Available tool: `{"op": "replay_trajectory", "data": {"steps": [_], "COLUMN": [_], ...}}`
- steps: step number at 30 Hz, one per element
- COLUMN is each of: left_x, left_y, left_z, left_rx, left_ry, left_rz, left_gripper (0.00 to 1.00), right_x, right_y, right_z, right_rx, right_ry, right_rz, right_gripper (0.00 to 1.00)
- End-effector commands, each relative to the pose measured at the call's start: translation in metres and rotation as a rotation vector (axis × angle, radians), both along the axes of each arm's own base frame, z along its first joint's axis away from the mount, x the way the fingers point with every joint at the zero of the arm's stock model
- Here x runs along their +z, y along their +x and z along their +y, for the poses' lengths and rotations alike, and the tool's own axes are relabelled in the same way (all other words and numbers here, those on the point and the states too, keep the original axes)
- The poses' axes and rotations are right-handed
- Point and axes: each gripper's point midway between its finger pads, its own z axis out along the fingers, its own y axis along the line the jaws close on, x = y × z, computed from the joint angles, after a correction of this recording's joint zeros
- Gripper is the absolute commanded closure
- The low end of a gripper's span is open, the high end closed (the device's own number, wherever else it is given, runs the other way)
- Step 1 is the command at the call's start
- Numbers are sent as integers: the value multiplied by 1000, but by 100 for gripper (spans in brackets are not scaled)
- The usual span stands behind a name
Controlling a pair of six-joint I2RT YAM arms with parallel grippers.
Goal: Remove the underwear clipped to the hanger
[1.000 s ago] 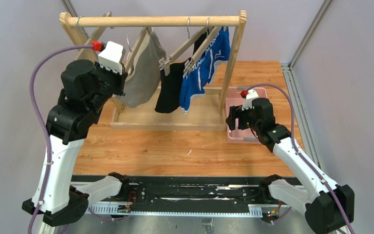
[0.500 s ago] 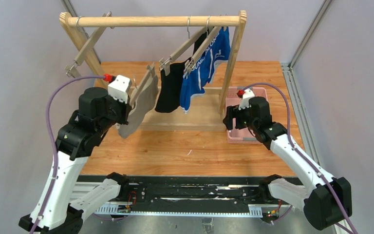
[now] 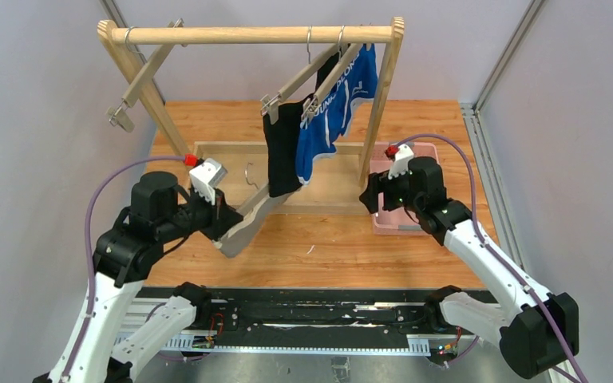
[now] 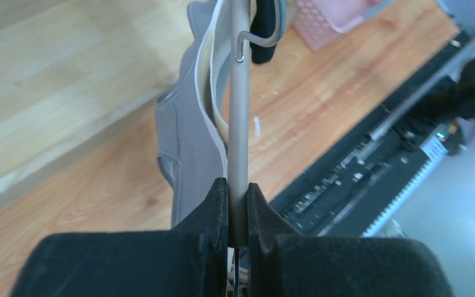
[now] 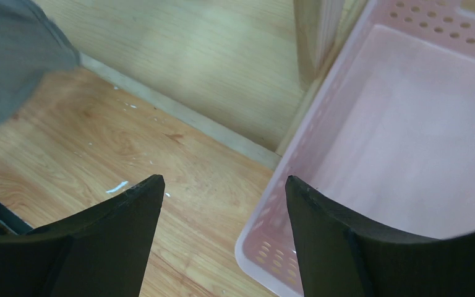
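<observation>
My left gripper (image 3: pixel 225 220) is shut on the wooden bar of a hanger (image 4: pixel 239 111), held tilted well above the table. The grey underwear (image 3: pixel 245 226) with its pale waistband hangs clipped along that bar and also shows in the left wrist view (image 4: pixel 188 142). The black underwear (image 3: pixel 282 152) and the blue underwear (image 3: pixel 331 116) with white lettering hang clipped to two hangers on the rack's rail (image 3: pixel 247 34). My right gripper (image 3: pixel 371 199) is open and empty over the near left corner of the pink basket (image 5: pixel 396 136).
The wooden rack's base frame (image 3: pixel 207 203) lies on the table, with its right post (image 3: pixel 379 104) beside the pink basket (image 3: pixel 399 223). An empty hanger (image 3: pixel 140 76) with a metal clip hangs at the rail's left end. Grey walls close in on both sides.
My left arm has brought the hanger with the grey underwear down off the rail and towards the table's front. My right gripper has shifted slightly left and stays open.
</observation>
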Motion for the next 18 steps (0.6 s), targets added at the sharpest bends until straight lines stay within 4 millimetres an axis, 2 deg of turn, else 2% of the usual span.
{"op": "replay_trajectory", "data": {"steps": [1,3,6,11,15,18], "left_x": [-3,-8,-17,-29,-28,-25], "left_y": [-46,-61,-72,-72,-67,-76], "left_z": [-31,-38,-41,-40,-41,-50], "left_rx": [-205,-269,-293,-282,-310,-409], "left_ry": [-170,-214,-244,-233,-208,-236], "left_rz": [117,167,218,243,220,246], "left_gripper": [100,100,100,100,100,100], "right_x": [47,62,79,95,113,125], "right_y": [1,-1,-8,-22,-41,-52], "right_z": [30,40,55,71,87,94], "right_rx": [132,185,289,398,549,635], "right_ry": [102,139,189,260,348,391], "right_rz": [-93,-115,-127,-122,-142,-153], "right_gripper": [27,26,26,27,27,27]}}
